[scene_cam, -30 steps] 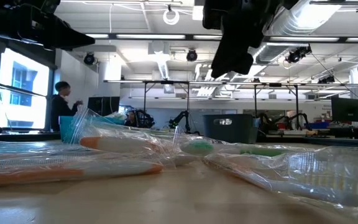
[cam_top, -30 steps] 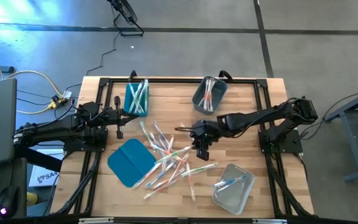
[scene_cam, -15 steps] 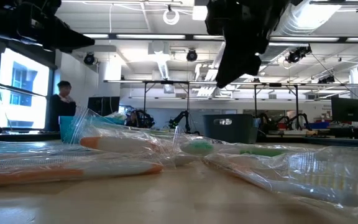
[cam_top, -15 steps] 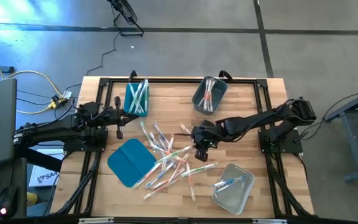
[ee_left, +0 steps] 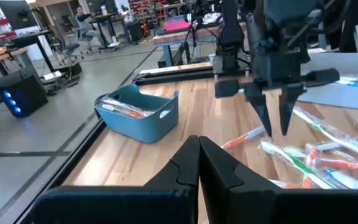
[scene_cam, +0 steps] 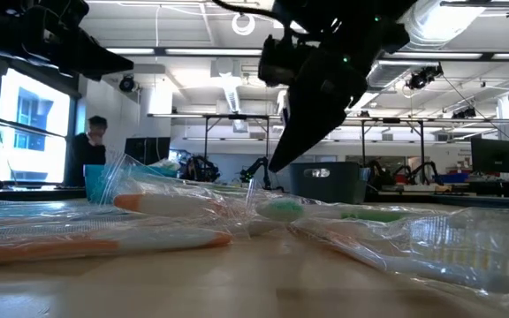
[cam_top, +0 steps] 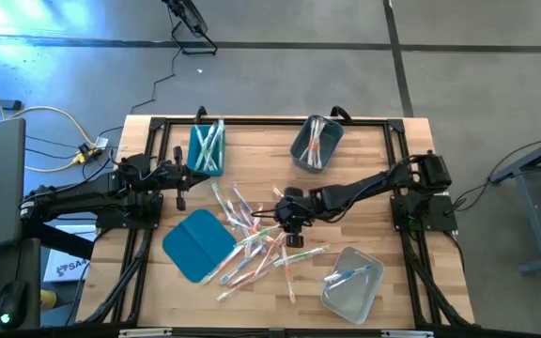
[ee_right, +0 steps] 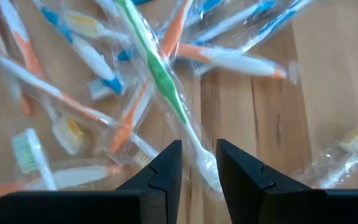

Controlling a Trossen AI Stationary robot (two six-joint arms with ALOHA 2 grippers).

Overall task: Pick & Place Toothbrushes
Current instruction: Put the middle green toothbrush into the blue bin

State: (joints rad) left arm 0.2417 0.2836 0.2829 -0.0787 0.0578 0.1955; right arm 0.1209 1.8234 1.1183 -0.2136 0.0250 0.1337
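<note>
Right pincer (ee_right: 197, 163) has swung over crinkly plastic-wrapped toothbrushes (ee_right: 160, 81), fingers parted.

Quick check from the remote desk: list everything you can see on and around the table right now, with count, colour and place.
loose toothbrushes: about fifteen, wrapped, green, orange and blue, piled mid-table
teal bin: one, far left of the table, toothbrushes inside
grey bin: one, far middle, toothbrushes inside
clear bin: one, near right corner, a few toothbrushes inside
teal lid: one, flat, left of the pile
table: one, pale wood, black frame
person: one, in the room beyond
left gripper: shut, empty, parked by the teal bin
right gripper: open, empty, straddling a green toothbrush in the pile
</note>
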